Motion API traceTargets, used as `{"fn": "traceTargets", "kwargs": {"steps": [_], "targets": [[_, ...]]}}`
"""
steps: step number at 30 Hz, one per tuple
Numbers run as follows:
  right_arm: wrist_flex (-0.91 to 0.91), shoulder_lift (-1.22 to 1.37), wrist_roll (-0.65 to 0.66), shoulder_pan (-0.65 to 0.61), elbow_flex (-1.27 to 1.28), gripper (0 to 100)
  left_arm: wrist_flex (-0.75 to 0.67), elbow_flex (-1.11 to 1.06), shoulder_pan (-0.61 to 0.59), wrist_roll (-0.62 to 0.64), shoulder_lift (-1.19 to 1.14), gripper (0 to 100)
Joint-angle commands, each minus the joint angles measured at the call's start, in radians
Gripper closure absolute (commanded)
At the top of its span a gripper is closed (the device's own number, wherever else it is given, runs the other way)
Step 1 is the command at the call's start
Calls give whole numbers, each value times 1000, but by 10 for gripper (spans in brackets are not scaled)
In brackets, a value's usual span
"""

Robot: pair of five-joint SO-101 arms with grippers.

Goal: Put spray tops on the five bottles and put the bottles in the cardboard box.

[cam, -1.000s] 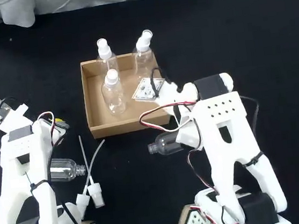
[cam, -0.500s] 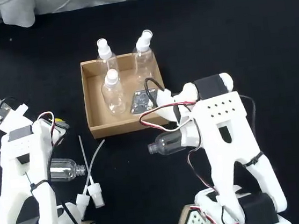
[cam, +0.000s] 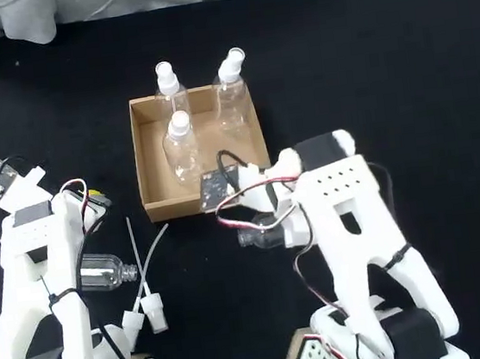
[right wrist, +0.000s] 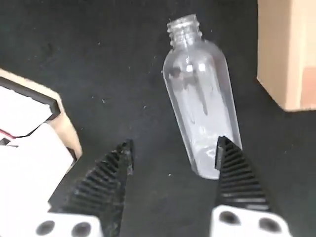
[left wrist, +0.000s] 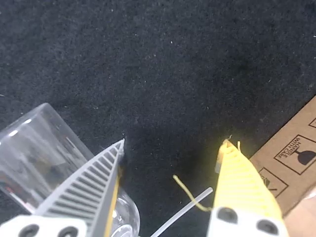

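Note:
The cardboard box (cam: 152, 168) holds three clear bottles with white spray tops (cam: 180, 145) (cam: 166, 84) (cam: 230, 78). An uncapped bottle (right wrist: 202, 116) lies on the black table just in front of the box corner (right wrist: 289, 54). My right gripper (right wrist: 174, 144) hangs open over its base end, one black finger over the bottle and the other out to one side. In the high view that bottle (cam: 257, 234) is partly hidden under the right arm. A second uncapped bottle (cam: 105, 271) lies by the left arm. My left gripper (left wrist: 174, 143) is open beside this bottle (left wrist: 34, 158), holding nothing.
Two loose spray tops (cam: 149, 309) with long white tubes lie in front of the box, between the arms. One tube (left wrist: 180, 219) passes under the left gripper. Both arm bases stand at the table's front edge. Grey cloth lies past the far edge.
The right gripper has turned a little, still over the uncapped bottle. The left arm has not moved.

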State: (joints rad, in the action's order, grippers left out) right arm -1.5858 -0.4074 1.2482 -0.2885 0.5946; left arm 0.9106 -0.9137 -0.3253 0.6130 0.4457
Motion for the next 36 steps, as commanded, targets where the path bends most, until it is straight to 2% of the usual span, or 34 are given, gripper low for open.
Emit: {"fn": "traceTargets", "kwargs": {"steps": [1,18,28,36], "targets": [[71,-39,23,-44,27,786,-14,13,-4,5,3,726],[431,-39,35,-64,291,786,-14,13,-2,3,3,726],[562,-39,34,-64,410,789,-14,13,-2,3,3,726],[621,-39,-57,-63,435,790,-14,13,-2,3,3,726]]}}
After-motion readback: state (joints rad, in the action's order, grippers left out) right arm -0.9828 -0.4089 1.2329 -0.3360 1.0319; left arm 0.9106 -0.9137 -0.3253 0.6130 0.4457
